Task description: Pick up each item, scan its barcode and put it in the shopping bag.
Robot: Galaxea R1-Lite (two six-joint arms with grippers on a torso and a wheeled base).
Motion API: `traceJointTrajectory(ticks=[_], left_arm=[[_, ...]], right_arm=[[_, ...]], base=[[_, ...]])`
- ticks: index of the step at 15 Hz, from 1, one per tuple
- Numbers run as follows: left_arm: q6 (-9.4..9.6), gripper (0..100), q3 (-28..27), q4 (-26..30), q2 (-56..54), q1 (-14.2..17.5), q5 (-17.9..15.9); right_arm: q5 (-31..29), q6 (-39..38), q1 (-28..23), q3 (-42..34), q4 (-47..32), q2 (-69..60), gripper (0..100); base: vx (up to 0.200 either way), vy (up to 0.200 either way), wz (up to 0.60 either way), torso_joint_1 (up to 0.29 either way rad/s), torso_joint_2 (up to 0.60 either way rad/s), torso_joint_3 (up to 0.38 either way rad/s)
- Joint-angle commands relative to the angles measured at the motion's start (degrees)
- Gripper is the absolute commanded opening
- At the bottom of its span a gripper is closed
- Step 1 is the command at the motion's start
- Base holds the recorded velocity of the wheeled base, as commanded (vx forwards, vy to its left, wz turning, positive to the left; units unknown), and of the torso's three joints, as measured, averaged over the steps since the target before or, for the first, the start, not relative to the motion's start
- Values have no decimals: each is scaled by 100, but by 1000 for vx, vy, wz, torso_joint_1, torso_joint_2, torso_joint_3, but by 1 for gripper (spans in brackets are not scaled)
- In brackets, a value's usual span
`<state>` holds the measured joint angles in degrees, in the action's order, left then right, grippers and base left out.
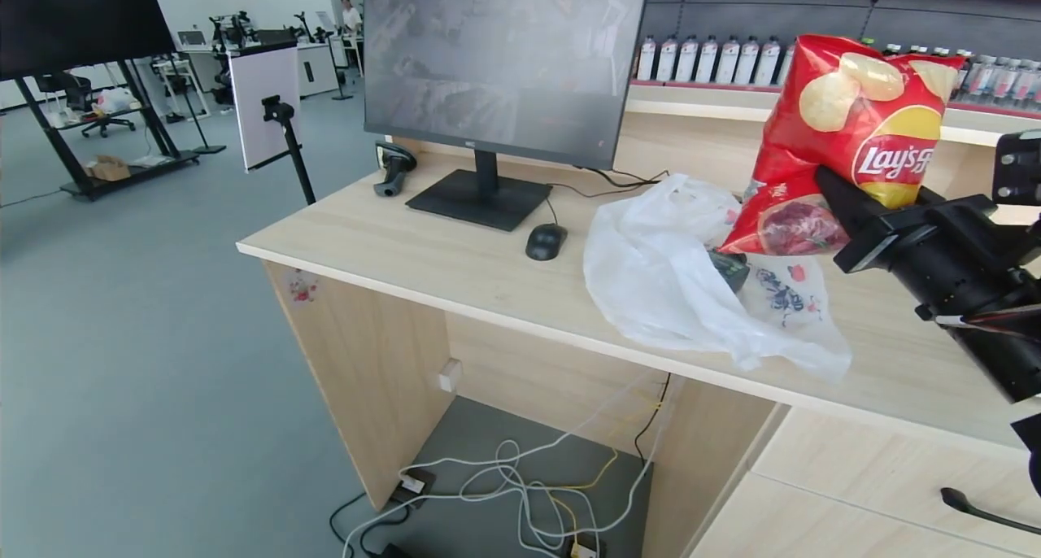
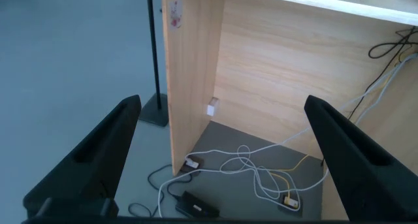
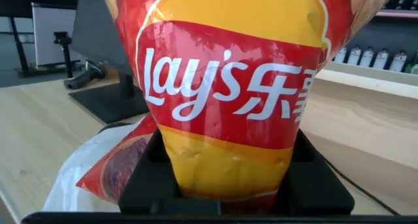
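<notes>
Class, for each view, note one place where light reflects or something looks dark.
Head view: the dark monitor carries faint reflections. Right wrist view: soft glare streaks the chip bag held in the right pincer. Left wrist view: the left pincer looks dark against the grey floor.

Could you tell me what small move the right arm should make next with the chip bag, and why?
Probably lower the chip bag into the shopping bag. The right gripper is shut on it and holds it upright just above the bag's mouth, while the scanner stands far off by the monitor. Whether its barcode is already scanned cannot be told.
</notes>
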<state>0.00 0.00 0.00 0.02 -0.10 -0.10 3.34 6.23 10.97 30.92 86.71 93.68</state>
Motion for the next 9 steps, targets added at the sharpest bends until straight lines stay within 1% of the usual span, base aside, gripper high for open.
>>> traceJointTrajectory(ticks=[1,4,5,8,9], left_arm=[[0,100,0,0,-2,1,1],[0,100,0,-9,-2,1,1],[0,100,0,-9,-2,1,1],[0,100,0,-9,-2,1,1],[0,100,0,-9,-2,1,1]], right_arm=[[-132,-25,10,248,-5,361,0],[-694,-263,37,336,-14,598,0],[-721,-263,45,327,-14,660,0],[-756,-254,309,301,-93,748,0],[-853,-263,362,275,-93,748,0]], base=[[0,0,0,0,0,0],[0,0,0,0,0,0],[0,0,0,0,0,0],[0,0,0,0,0,0],[0,0,0,0,0,0]])
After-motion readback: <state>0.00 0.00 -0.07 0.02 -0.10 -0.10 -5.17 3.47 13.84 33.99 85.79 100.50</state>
